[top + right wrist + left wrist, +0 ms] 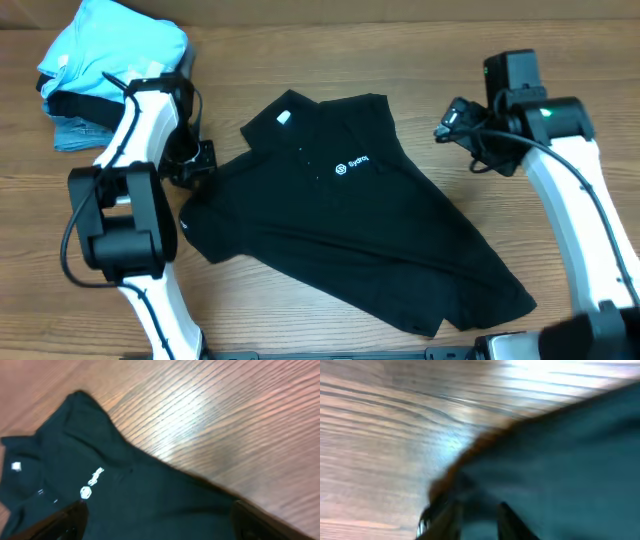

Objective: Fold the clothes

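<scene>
The black short-sleeved collared shirt (340, 215) lies spread diagonally on the wooden table, collar and white neck tag at the upper left and white chest logo facing up. My left gripper (195, 163) is at the shirt's left shoulder edge. In the blurred left wrist view its fingers (472, 522) sit close together but are opening, with the dark cloth (560, 460) no longer pinched between them. My right gripper (452, 120) hovers just past the shirt's right shoulder. In the right wrist view its fingers (160, 522) are wide apart and empty above the shirt (125, 495), near the logo.
A stack of folded garments, light blue on top (110, 50) with denim-blue below, sits at the back left corner next to the left arm. Bare wooden tabletop (450, 50) surrounds the shirt. The arm bases stand at the front left and front right.
</scene>
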`<state>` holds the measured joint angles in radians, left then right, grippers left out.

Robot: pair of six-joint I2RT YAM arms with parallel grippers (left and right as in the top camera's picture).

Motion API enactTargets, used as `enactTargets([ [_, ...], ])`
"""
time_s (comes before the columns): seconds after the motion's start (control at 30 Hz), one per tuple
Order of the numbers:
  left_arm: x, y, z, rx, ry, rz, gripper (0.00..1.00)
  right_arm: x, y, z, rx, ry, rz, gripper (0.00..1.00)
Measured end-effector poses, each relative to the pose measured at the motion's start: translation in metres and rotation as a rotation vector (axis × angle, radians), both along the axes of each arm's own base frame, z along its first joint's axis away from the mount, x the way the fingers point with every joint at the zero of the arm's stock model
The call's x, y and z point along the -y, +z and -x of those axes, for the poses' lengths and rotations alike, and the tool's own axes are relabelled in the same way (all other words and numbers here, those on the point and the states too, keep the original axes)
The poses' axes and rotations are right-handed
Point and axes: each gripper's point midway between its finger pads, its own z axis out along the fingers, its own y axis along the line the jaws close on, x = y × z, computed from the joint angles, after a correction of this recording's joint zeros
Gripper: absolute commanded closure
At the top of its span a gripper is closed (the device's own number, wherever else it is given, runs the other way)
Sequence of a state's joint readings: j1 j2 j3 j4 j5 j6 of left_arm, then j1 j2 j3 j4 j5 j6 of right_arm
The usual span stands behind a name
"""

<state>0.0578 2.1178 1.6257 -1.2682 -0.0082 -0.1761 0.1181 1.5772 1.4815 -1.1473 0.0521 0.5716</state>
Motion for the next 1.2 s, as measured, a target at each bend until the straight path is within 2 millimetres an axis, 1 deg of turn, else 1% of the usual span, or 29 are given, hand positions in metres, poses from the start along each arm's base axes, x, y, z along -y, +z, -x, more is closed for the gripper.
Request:
enactTargets([
  [0.03,0.003,0.009,-0.002,0.027,-0.009,0.004,0.63,-0.001,-0.008,-0.004,-0.015,0.0,0.002,0.11],
  [0.13,0.008,0.042,-0.006,0.119,-0.031,0.013,0.59,-0.002,-0.034,-0.018,-0.051,0.021,0.013,0.15],
  [0.17,0.009,0.055,-0.006,0.151,-0.032,0.015,0.58,-0.002,-0.042,-0.019,-0.071,0.026,0.018,0.18],
  [0.27,0.011,0.09,-0.002,0.236,-0.036,0.025,0.55,-0.001,-0.072,-0.018,-0.161,0.033,0.037,0.19],
  [0.33,0.015,0.108,0.001,0.282,-0.046,0.044,0.52,-0.003,-0.094,-0.018,-0.219,0.068,0.04,0.23],
  [0.37,0.018,0.117,0.002,0.31,-0.058,0.061,0.5,-0.005,-0.102,-0.017,-0.238,0.088,0.036,0.23],
  [0.4,0.021,0.123,0.003,0.328,-0.068,0.078,0.49,-0.008,-0.112,-0.016,-0.266,0.12,0.028,0.23],
  [0.47,0.028,0.129,0.003,0.347,-0.093,0.108,0.49,-0.015,-0.125,-0.017,-0.287,0.187,0.004,0.23],
  [0.57,0.037,0.129,0.002,0.356,-0.131,0.136,0.5,-0.025,-0.144,-0.024,-0.278,0.293,-0.03,0.24],
  [0.63,0.045,0.129,0.001,0.359,-0.158,0.148,0.5,-0.03,-0.153,-0.026,-0.271,0.342,-0.043,0.28],
  [0.7,0.055,0.13,0.0,0.368,-0.196,0.158,0.49,-0.033,-0.162,-0.028,-0.261,0.376,-0.05,0.37],
  [0.77,0.065,0.131,-0.002,0.378,-0.228,0.165,0.46,-0.035,-0.171,-0.032,-0.247,0.402,-0.052,0.51],
  [0.8,0.069,0.131,-0.003,0.383,-0.239,0.169,0.45,-0.036,-0.174,-0.034,-0.24,0.411,-0.052,0.57],
  [0.83,0.073,0.131,-0.004,0.389,-0.251,0.173,0.45,-0.036,-0.176,-0.036,-0.231,0.42,-0.051,0.59],
  [0.87,0.077,0.131,-0.005,0.394,-0.261,0.174,0.45,-0.037,-0.177,-0.039,-0.221,0.428,-0.051,0.63],
  [0.9,0.08,0.132,-0.006,0.399,-0.273,0.176,0.45,-0.037,-0.177,-0.042,-0.208,0.43,-0.049,0.72],
  [0.93,0.083,0.132,-0.007,0.404,-0.281,0.178,0.44,-0.038,-0.176,-0.045,-0.192,0.439,-0.049,0.78],
  [0.97,0.087,0.132,-0.008,0.41,-0.291,0.179,0.44,-0.039,-0.176,-0.048,-0.182,0.443,-0.051,0.78],
  [1.03,0.093,0.133,-0.009,0.42,-0.307,0.182,0.43,-0.04,-0.175,-0.049,-0.173,0.444,-0.055,0.6],
  [1.07,0.095,0.133,-0.009,0.422,-0.313,0.183,0.43,-0.041,-0.175,-0.049,-0.174,0.45,-0.059,0.54],
  [1.1,0.097,0.133,-0.009,0.423,-0.319,0.184,0.43,-0.042,-0.175,-0.048,-0.176,0.457,-0.06,0.5],
  [1.2,0.101,0.133,-0.008,0.422,-0.331,0.187,0.4,-0.05,-0.175,-0.042,-0.186,0.505,-0.102,0.46],
])
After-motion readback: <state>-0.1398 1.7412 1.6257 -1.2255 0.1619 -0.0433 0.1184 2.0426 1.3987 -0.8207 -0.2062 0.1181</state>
